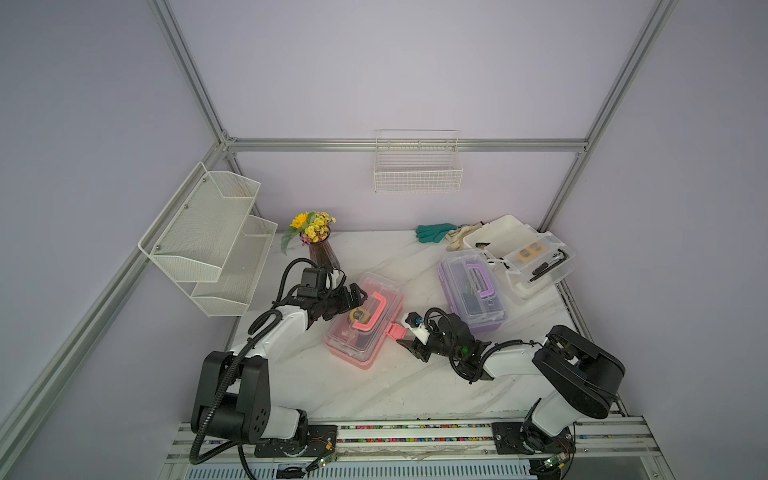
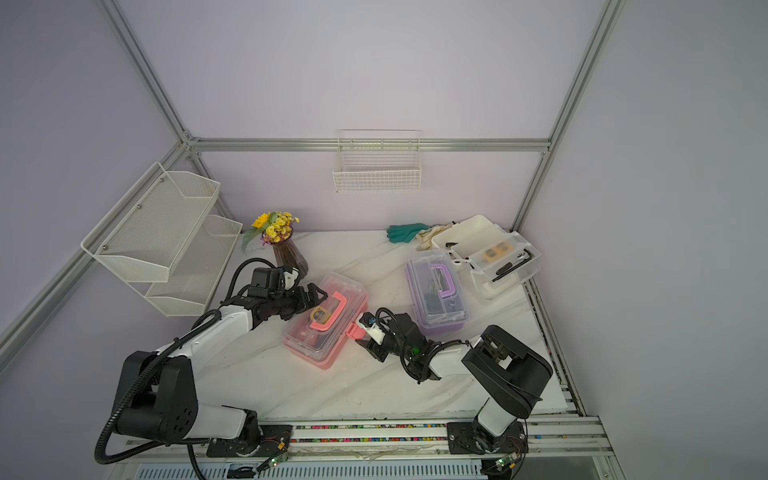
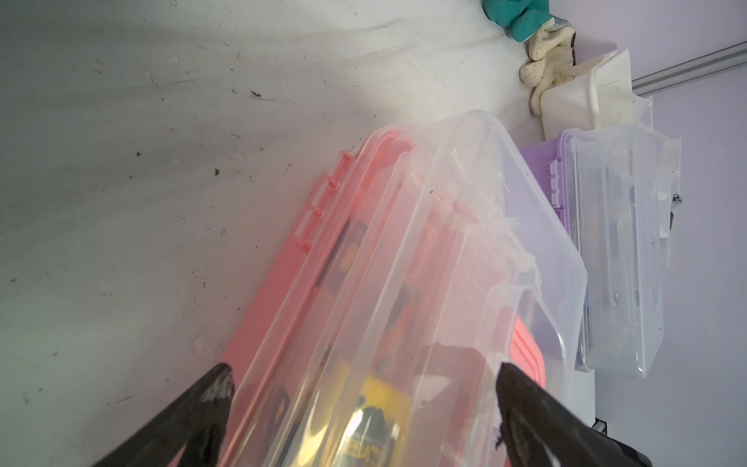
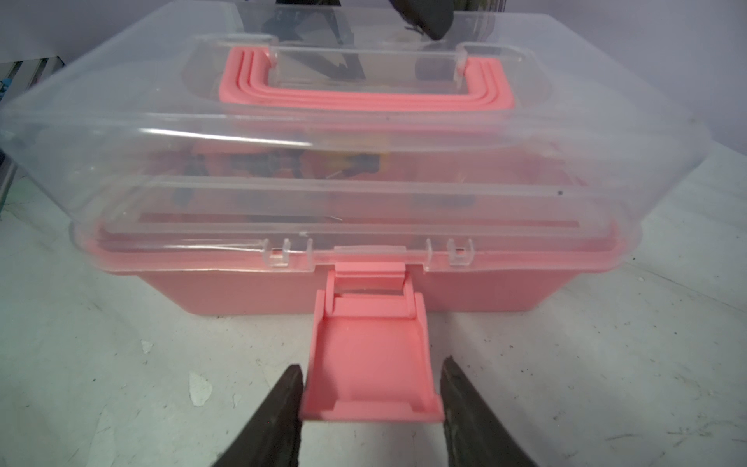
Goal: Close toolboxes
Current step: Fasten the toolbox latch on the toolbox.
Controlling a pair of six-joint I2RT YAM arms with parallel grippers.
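The latch [image 4: 368,347] of the pink toolbox [image 1: 365,320] is being gripped by the right end effector [image 4: 372,368], the left end effector [image 3: 364,371] being held wide.

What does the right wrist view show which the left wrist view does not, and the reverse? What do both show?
Only right wrist: the pink latch, unfastened, clasped by the right gripper. Only left wrist: the purple toolbox, the white toolbox, the gloves. Both: the pink toolbox, its clear lid down, its pink handle.
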